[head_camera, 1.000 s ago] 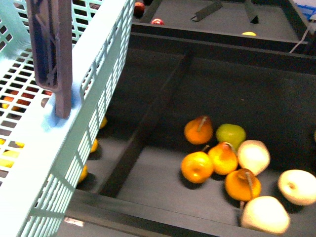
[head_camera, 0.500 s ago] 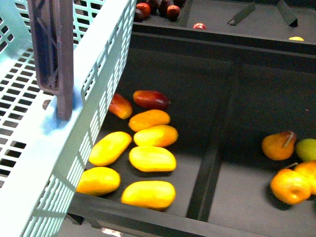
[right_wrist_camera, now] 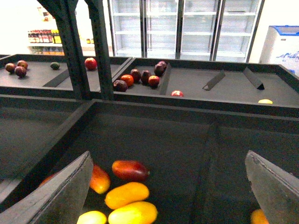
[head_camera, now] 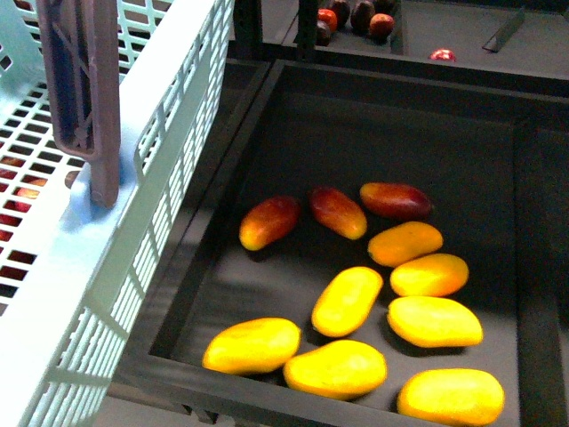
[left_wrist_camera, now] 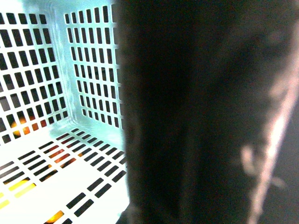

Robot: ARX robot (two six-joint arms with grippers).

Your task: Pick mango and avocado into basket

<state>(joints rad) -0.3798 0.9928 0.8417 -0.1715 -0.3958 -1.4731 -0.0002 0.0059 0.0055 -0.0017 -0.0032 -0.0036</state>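
Observation:
The mint-teal basket (head_camera: 169, 151) fills the left of the front view, its brown-grey handle (head_camera: 84, 98) upright. My left gripper is shut on the basket. In the left wrist view a dark blurred shape hides its jaws beside the slotted basket wall (left_wrist_camera: 56, 70). Three red-to-yellow mangoes (head_camera: 269, 221), (head_camera: 338, 212), (head_camera: 395, 200) lie at the far side of a black bin, with several all-yellow mangoes (head_camera: 347, 301) nearer. My right gripper (right_wrist_camera: 168, 196) is open and empty above this bin, over the dark red mango (right_wrist_camera: 130, 170). A small dark green fruit (right_wrist_camera: 55, 66), apparently the avocado, lies on the far shelf.
The black bin wall (head_camera: 213, 249) runs right beside the basket. Far trays hold red and dark fruits (right_wrist_camera: 140, 77) and slanted dividers (right_wrist_camera: 212, 80). Two dark upright posts (right_wrist_camera: 70, 46) stand at the back left. An orange fruit (right_wrist_camera: 257, 217) shows in the neighbouring bin.
The front view has swung from the bin of pears to the bin of mangoes, which now lies in the middle. The basket keeps its place in the view.

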